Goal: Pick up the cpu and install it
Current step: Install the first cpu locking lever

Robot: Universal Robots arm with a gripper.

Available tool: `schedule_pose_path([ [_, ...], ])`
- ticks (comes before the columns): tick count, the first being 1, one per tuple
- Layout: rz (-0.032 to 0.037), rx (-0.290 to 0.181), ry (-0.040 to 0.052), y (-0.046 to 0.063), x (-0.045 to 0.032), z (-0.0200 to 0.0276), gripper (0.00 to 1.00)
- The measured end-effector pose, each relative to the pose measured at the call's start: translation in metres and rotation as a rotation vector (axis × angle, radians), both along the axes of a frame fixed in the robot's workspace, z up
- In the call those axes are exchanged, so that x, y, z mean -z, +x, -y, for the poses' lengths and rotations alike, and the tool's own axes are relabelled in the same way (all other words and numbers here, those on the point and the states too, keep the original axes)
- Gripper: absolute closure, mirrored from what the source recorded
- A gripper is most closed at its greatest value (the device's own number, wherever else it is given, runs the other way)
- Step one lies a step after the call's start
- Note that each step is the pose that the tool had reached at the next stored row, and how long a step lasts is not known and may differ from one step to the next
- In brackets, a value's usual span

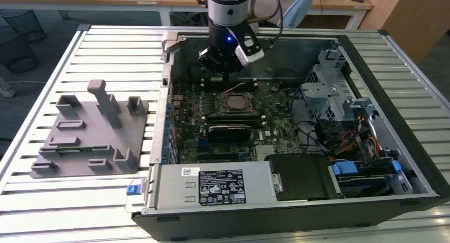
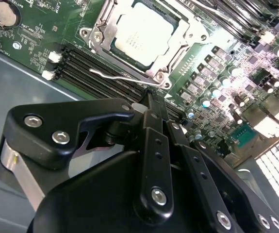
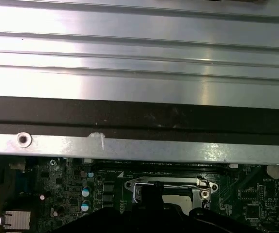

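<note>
Black multi-link gripper (image 1: 223,69) on the grey arm hangs inside the open black pc case (image 1: 393,164), just above the green motherboard (image 1: 274,108) & slightly behind the socket as seen in exterior view. In second wrist view the gripper (image 2: 152,99) fingers come together to a narrow tip w/ nothing between them – looks closed & empty, tip hovering near the bent wire lever (image 2: 124,76) at the socket edge, not touching the chip.

The cpu (image 2: 141,34), small flat square w/ silvery-white metal top, already sits in the metal-framed socket (image 2: 93,36) on the board; in exterior view the cpu (image 1: 234,101) is at mid-board, just below the gripper. First wrist view shows the socket frame (image 3: 171,187) w/ pale chip partly hidden behind the black gripper body.

Grey plastic holder tray (image 1: 91,132) w/ upright posts lies on the ribbed metal table (image 1: 113,48), at exterior view's left, well apart from the arm
</note>
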State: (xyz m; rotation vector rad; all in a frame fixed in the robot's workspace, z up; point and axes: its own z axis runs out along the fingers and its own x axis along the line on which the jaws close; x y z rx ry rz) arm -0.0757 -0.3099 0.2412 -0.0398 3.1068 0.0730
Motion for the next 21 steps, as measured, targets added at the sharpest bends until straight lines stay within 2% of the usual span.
schedule_pose_path([
  [11,0.0001,0.000,0.0002,0.002,0.0019,0.0000,0.89],
  [21,0.0000,0.000,0.0001,0.016,0.0086,-0.0006,0.89],
])
